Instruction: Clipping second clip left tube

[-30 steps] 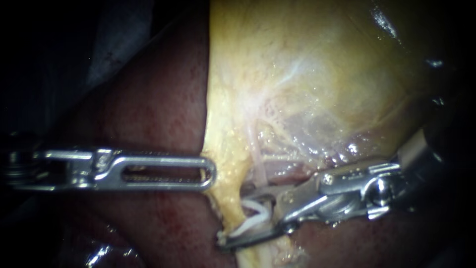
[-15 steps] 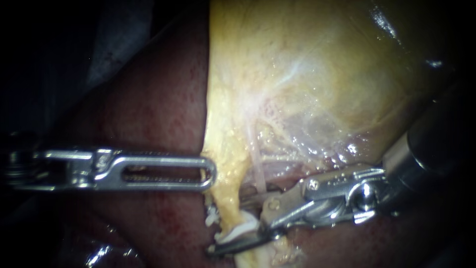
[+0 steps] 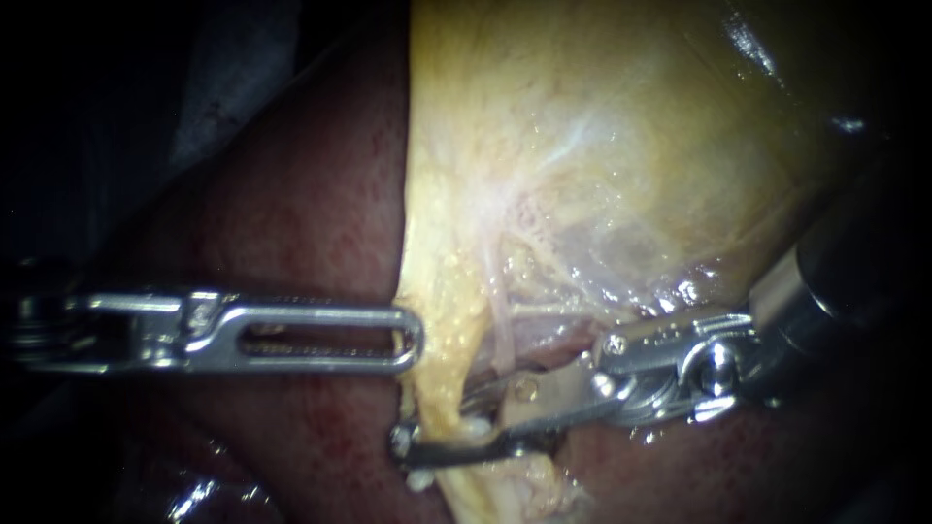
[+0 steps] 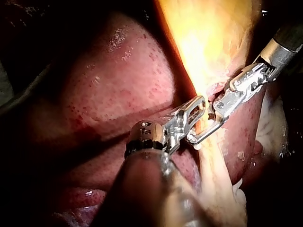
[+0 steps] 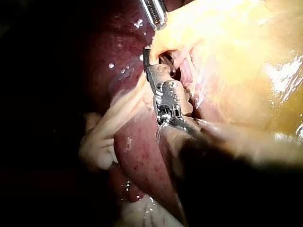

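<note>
- Yellow fatty tissue sheathes the left tube [image 3: 439, 403], which runs down from the gallbladder [image 3: 602, 146] toward 6 o'clock in the endoscope view. The dark red liver [image 3: 291, 223] lies behind it at 9 o'clock.
- My right instrument [image 3: 442, 425] enters from 3 o'clock. Its two long thin jaws straddle the left tube, one above and one below, drawn nearly together and pressing it from both sides.
- A white clip [image 3: 474, 426] shows as a small pale bit in the narrow gap between those jaws, at the tube's 3 o'clock side.
- A thinner pale strand [image 3: 500, 335] runs beside the left tube at its 3 o'clock side, at 12 o'clock of the right instrument's upper jaw.
- My left instrument [image 3: 413, 340] comes in level from 9 o'clock. Its slotted jaws lie flat together, and the rounded tip touches the fatty tissue's edge, at 12 o'clock of the right instrument's lower jaw tip.
- In the left wrist view both instruments' tips meet at the left tube, nearly touching each other.
</note>
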Controlling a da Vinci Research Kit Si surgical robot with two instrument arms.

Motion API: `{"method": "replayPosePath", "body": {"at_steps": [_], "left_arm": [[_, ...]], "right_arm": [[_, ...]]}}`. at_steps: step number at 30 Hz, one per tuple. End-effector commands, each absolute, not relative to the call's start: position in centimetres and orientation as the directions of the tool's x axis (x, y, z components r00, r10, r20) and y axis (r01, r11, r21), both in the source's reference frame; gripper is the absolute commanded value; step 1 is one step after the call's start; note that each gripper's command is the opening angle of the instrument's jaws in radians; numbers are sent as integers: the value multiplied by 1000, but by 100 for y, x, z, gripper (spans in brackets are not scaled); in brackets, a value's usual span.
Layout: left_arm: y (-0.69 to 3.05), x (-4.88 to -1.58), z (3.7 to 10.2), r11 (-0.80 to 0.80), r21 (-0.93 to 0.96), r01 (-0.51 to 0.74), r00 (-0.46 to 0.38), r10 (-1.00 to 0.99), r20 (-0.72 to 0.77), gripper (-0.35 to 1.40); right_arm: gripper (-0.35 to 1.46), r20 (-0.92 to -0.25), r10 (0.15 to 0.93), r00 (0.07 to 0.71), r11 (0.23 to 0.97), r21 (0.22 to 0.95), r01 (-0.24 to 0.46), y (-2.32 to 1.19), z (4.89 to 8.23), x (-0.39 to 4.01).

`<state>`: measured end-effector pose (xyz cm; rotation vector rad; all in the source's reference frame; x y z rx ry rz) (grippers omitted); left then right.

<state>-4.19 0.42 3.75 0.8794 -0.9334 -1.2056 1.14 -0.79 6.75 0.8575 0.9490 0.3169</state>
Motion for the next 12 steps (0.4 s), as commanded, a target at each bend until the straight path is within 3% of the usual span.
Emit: {"method": "replayPosePath", "body": {"at_steps": [1, 12], "left_arm": [[42, -420, 376, 146, 922, 358, 108, -988, 114, -35], [42, -421, 377, 146, 922, 359, 108, -988, 115, -35]], "right_arm": [[-35, -581, 583, 568, 640, 759, 120, -80, 676, 114], [-35, -578, 584, 570, 636, 762, 122, -80, 676, 114]]}}
